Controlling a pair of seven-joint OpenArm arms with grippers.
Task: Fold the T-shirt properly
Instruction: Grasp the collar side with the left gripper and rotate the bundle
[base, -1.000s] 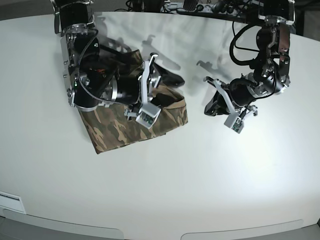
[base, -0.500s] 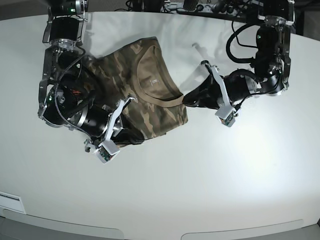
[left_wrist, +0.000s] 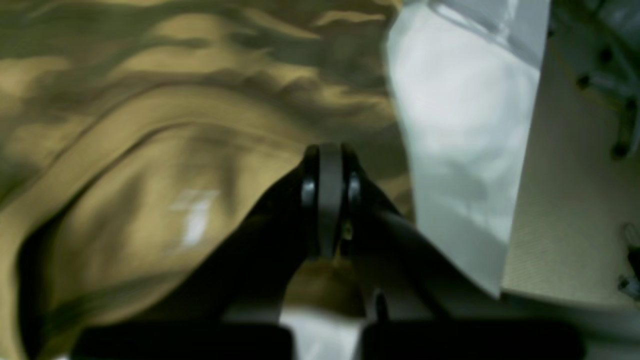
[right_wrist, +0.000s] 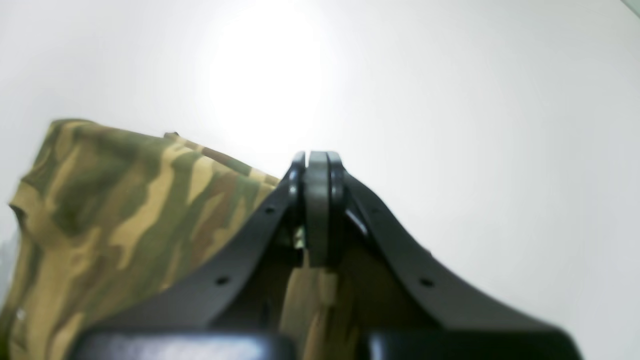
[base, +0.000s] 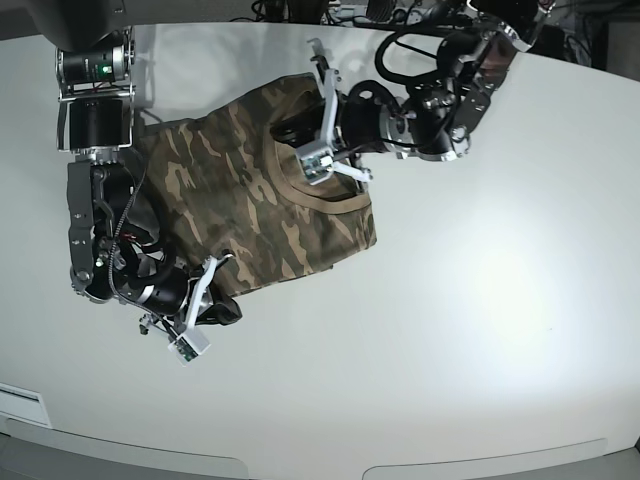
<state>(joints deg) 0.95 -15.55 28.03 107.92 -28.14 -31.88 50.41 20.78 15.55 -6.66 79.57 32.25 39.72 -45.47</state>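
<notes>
The camouflage T-shirt (base: 250, 210) lies folded on the white table (base: 450, 330), with its tan collar (base: 320, 200) facing up. My left gripper (base: 283, 132) hovers over the shirt's back part near the collar. In the left wrist view the gripper (left_wrist: 323, 152) is shut above the tan inside of the neck, and the white label (left_wrist: 195, 220) shows to its left. My right gripper (base: 226, 311) sits at the shirt's front-left edge. In the right wrist view the gripper (right_wrist: 317, 160) is shut, its tips over bare table, with the T-shirt (right_wrist: 120, 210) to the left and beneath the fingers.
Cables and equipment (base: 400, 12) line the table's far edge. A white flat object (base: 20, 405) lies at the front left. Beige floor (left_wrist: 565, 200) shows past the table edge in the left wrist view.
My left arm has swung left from beside the shirt to above its collar. My right arm has dropped back toward the front-left edge, uncovering the shirt. The shirt's collar end has spread out flat.
</notes>
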